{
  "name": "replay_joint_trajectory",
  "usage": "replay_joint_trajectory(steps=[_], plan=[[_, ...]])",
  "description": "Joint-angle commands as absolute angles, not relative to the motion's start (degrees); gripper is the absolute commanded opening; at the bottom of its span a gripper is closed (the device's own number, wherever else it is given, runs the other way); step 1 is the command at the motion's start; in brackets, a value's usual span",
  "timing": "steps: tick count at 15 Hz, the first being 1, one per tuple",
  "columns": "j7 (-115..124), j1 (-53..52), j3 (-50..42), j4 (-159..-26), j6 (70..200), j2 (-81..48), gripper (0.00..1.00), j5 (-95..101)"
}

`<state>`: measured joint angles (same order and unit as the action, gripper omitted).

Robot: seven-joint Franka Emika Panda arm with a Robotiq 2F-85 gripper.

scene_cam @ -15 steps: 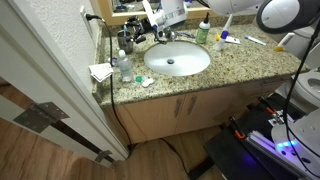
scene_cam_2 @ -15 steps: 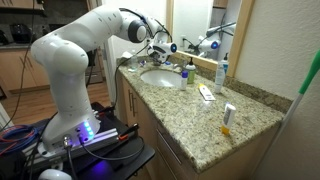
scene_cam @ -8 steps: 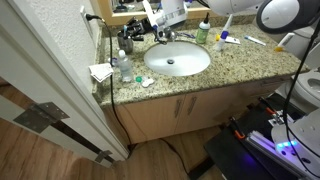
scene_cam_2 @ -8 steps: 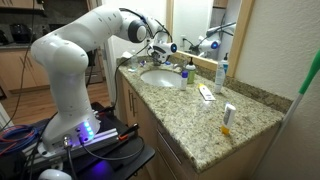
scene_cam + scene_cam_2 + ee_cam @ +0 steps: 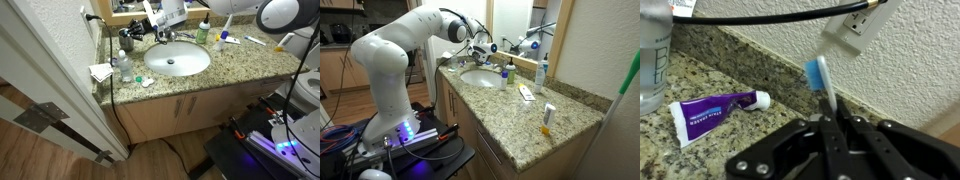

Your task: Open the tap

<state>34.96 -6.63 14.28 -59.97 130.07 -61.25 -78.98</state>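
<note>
The end effector (image 5: pixel 159 30) is hovering at the metal cup left of the basin (image 5: pixel 195 60) with its jaws closed on a toothbrush. The cup is sitting just beneath it, though whether they are touching is too small to tell. The wrist view is showing the blue-headed toothbrush (image 5: pixel 820 78) held between the fingertips and a purple toothpaste tube (image 5: pixel 715 108) beyond them on the granite worktop (image 5: pixel 700 75). No water is showing in the basin, so the lever is likely waiting to be moved.
</note>
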Motion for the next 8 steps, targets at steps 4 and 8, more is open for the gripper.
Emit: replay_joint_trajectory(steps=[4, 8], plan=[[32.6, -6.4, 14.3, -60.4, 129.4, -59.1, 0.02, -80.2], [31.1, -5.9, 14.5, -61.1, 129.0, -55.9, 0.02, -80.4]])
